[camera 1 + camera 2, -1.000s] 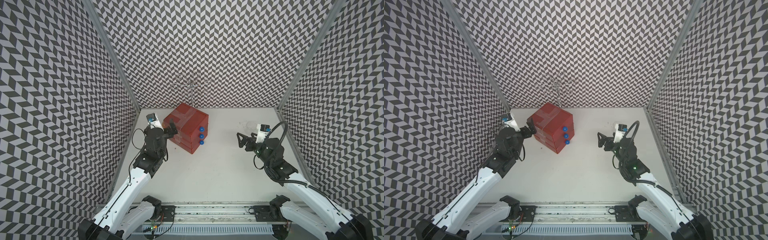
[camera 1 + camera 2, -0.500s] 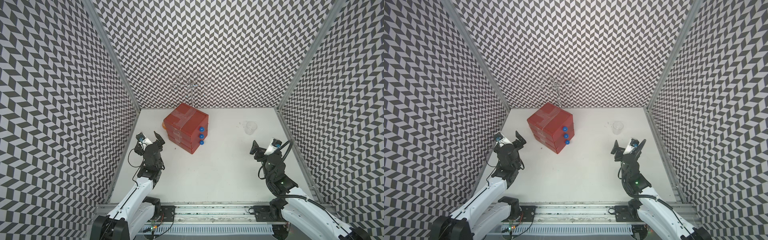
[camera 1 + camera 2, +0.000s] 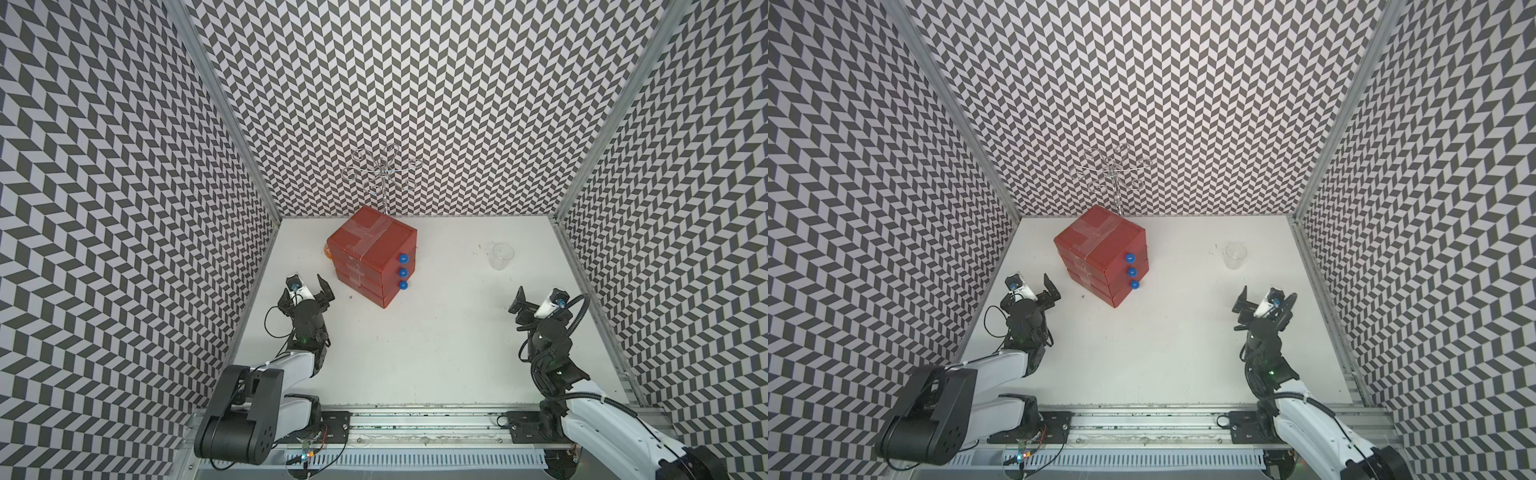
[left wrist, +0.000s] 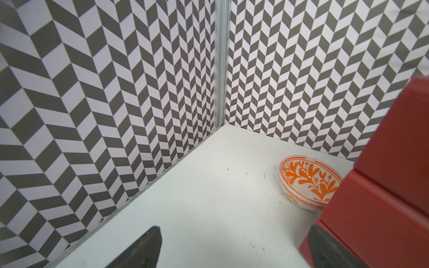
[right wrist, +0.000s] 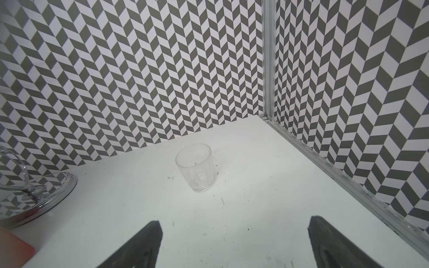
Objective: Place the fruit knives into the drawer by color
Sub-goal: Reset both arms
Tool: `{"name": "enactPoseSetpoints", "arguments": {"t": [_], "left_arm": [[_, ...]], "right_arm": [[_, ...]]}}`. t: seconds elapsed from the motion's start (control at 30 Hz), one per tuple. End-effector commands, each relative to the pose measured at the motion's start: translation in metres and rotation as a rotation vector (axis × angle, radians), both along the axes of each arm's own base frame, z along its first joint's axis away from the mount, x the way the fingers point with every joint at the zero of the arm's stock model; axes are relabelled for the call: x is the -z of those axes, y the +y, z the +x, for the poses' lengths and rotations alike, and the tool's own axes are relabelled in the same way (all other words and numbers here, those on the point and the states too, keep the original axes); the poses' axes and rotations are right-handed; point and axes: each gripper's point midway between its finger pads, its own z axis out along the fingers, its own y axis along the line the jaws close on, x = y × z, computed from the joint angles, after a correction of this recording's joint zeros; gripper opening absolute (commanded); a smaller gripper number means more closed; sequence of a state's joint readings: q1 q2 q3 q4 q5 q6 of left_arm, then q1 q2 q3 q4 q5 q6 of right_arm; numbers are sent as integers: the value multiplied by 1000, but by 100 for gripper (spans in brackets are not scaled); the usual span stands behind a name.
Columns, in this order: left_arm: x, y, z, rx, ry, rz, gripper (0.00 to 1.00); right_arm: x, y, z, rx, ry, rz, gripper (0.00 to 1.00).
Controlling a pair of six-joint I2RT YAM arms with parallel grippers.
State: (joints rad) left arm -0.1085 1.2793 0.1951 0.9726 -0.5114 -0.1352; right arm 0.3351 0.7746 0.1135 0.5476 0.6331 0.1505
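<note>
The red drawer [image 3: 372,255] [image 3: 1100,249] stands at the back left of the table. All three of its fronts are pushed in, each with a blue knob [image 3: 402,272]. No fruit knives show in any view. My left gripper [image 3: 303,289] [image 3: 1027,291] hangs open just left of the drawer's near corner, apart from it. In the left wrist view the gripper [image 4: 234,228] is empty, with the drawer's side [image 4: 383,185] beside one finger. My right gripper [image 3: 542,301] [image 3: 1264,297] [image 5: 234,220] is open and empty near the right wall.
An orange-and-white bowl [image 4: 308,181] sits behind the drawer near the back left corner. A clear cup [image 3: 502,255] [image 5: 196,167] stands empty at the back right. A wire stand [image 3: 384,174] rises behind the drawer, its shiny base [image 5: 34,195] on the table.
Both arms have drawn back toward the front rail. The left gripper has left the drawer's side, and the right gripper has moved back from the cup. Both stayed open.
</note>
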Motion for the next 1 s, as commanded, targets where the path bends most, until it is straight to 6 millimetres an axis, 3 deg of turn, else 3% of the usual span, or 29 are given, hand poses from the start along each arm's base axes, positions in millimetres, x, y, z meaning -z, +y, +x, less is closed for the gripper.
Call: {"name": "enactPoseSetpoints", "arguments": {"t": [0.0, 0.27, 0.53, 0.73, 0.83, 0.9, 0.97], "left_arm": [[-23, -8, 5, 57, -109, 38, 100], [-18, -7, 5, 64, -155, 59, 100], [-14, -23, 11, 175, -134, 81, 100], [-10, -23, 12, 185, -160, 99, 100], [-4, -24, 15, 192, -112, 80, 100], [-3, -25, 21, 204, -109, 88, 100], [-1, -30, 29, 228, -87, 96, 100]], "right_arm": [[-15, -1, 6, -16, -86, 6, 99], [5, -2, 33, -48, -38, -39, 99], [1, -16, 65, -40, -66, -46, 99], [5, -31, 60, -27, -138, -14, 100], [5, -25, 63, -73, -141, -30, 99], [19, -17, 74, -123, -77, -39, 100], [16, -10, 78, -158, -109, -74, 99]]}}
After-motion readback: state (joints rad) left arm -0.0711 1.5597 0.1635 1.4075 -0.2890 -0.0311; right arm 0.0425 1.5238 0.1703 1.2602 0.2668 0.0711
